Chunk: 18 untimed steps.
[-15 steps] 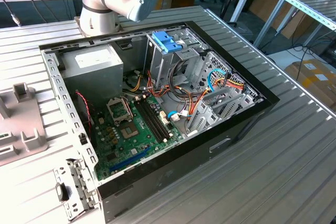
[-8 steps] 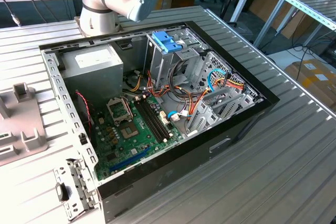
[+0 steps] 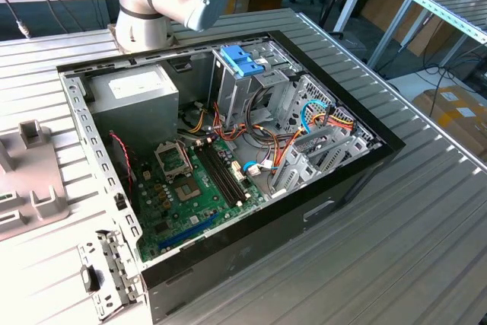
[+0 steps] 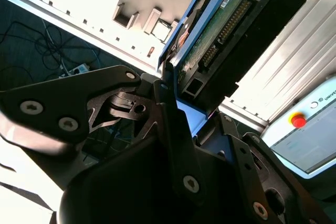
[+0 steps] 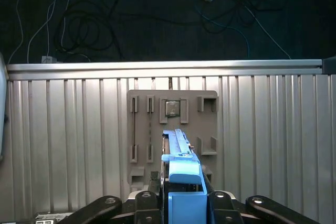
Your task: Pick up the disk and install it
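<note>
Ribbed metal tbl [image 5: 63, 145], disk [image 5: 179, 145] in claw [image 5: 184, 199]

Exterior view sits up high and looks down at an angle into the open PC case [image 3: 251, 245] on the ribbed counter [image 3: 396, 264], with the arm base [image 3: 144, 24] on the far side. First wrist view looks straight down past the tool [image 5: 184, 203] and disk [image 5: 181, 156] onto the grey tray [image 5: 205, 124]. Second wrist view is jammed right up against the tool, facing along the disk's board side. All three catch that tray.
</note>
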Each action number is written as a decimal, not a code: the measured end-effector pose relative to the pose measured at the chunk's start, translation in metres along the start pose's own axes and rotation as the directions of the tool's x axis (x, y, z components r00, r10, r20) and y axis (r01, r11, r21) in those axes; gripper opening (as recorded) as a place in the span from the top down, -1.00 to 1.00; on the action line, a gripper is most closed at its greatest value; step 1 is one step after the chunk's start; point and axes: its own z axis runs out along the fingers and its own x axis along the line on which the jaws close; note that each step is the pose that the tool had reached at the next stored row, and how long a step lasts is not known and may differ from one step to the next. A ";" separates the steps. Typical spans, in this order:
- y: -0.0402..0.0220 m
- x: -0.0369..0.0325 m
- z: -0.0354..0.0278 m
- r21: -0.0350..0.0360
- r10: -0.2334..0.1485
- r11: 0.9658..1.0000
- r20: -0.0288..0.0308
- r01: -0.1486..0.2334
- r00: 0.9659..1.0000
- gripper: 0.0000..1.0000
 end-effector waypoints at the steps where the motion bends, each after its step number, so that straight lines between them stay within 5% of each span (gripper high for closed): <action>1: -0.0006 0.0000 0.0000 0.000 0.000 1.000 0.000 0.000 1.000 0.25; 18: -0.0165 0.0000 0.0007 0.000 0.000 1.000 0.000 0.000 1.000 0.25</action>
